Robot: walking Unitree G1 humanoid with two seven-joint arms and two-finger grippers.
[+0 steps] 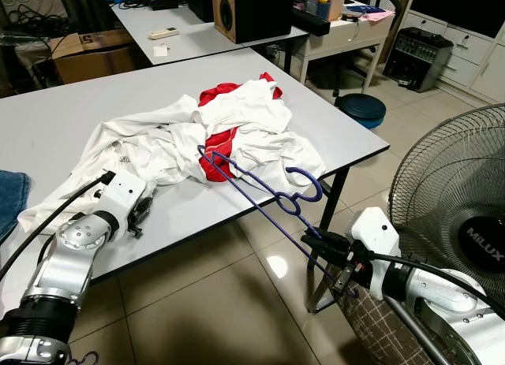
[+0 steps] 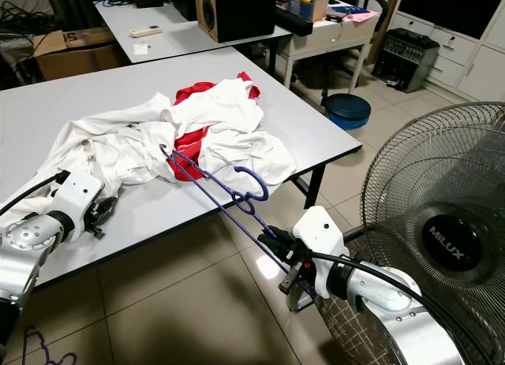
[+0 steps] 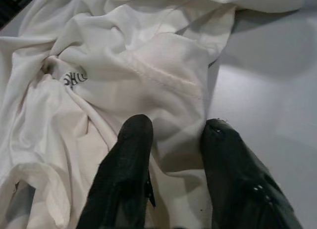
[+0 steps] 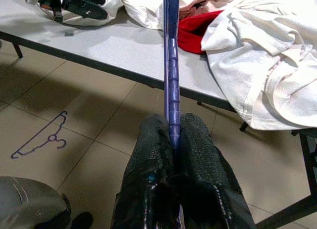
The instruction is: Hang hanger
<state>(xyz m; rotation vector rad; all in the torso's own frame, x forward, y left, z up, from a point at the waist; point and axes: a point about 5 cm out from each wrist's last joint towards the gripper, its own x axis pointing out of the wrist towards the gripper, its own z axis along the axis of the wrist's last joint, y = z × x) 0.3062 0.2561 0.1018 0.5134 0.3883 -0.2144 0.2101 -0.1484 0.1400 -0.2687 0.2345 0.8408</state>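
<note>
right hand (image 4: 172,140) clenched on hanger (image 1: 260,193) | left hand (image 3: 173,140) released | floor hanger (image 4: 42,138)

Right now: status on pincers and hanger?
Right pincer shut on hanger, off the table edge. Left pincer open over white shirt. Hanger's far end lies on the clothes; fan close right.

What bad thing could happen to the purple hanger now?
The right gripper pinches only one thin end of the purple hanger, so it might twist or slip out. Its far end is over the white clothes, so a snag could drag them off the table. The fan stands close to the right arm.
</note>
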